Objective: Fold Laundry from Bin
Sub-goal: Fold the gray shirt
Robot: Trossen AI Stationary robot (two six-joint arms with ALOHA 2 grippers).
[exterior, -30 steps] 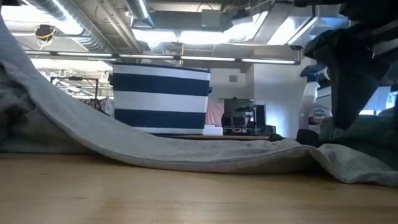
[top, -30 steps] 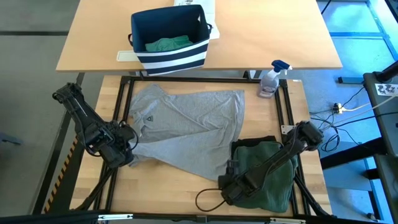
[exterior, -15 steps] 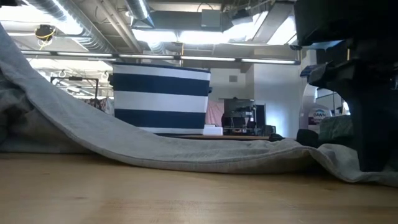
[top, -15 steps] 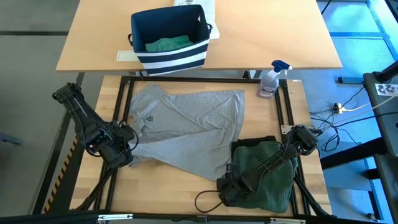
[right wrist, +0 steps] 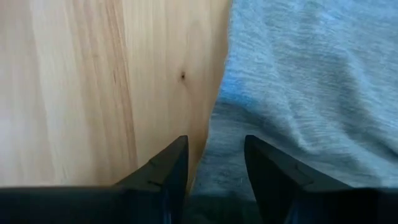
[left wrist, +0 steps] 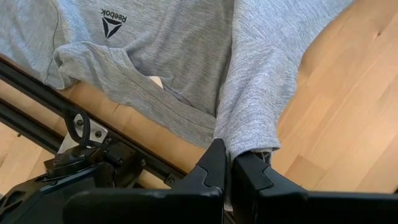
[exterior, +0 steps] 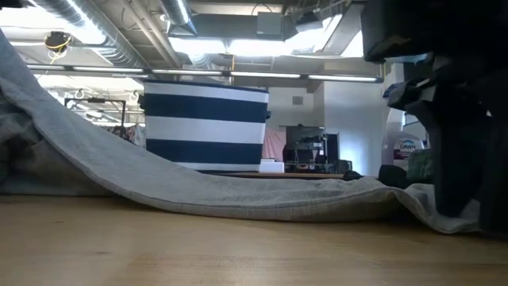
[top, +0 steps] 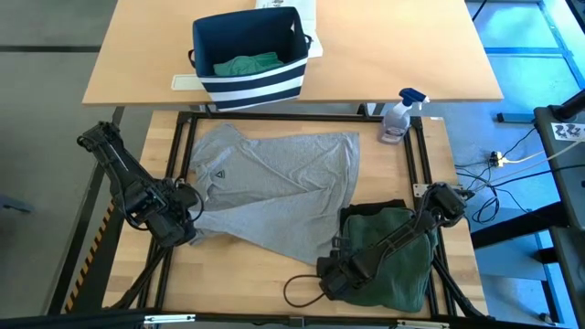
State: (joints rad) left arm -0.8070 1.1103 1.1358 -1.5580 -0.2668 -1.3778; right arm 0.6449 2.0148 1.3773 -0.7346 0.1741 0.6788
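With folded dark green laundry [top: 393, 251] stacked lower right and a teal garment [top: 245, 65] left in the bin [top: 247, 87], the grey Reebok T-shirt [top: 274, 178] lies mid-frame, the left hand [left wrist: 227, 163] pinching its edge, the right hand [right wrist: 214, 163] half-open at its hem.

Around the spread light grey cotton T-shirt [top: 274, 187]: bare wooden tabletop [top: 247, 274] lies open to you in front of it; the folded dark green garment pile [top: 388, 251] blocks its right, and the navy white-striped fabric bin [top: 247, 57] stands behind.
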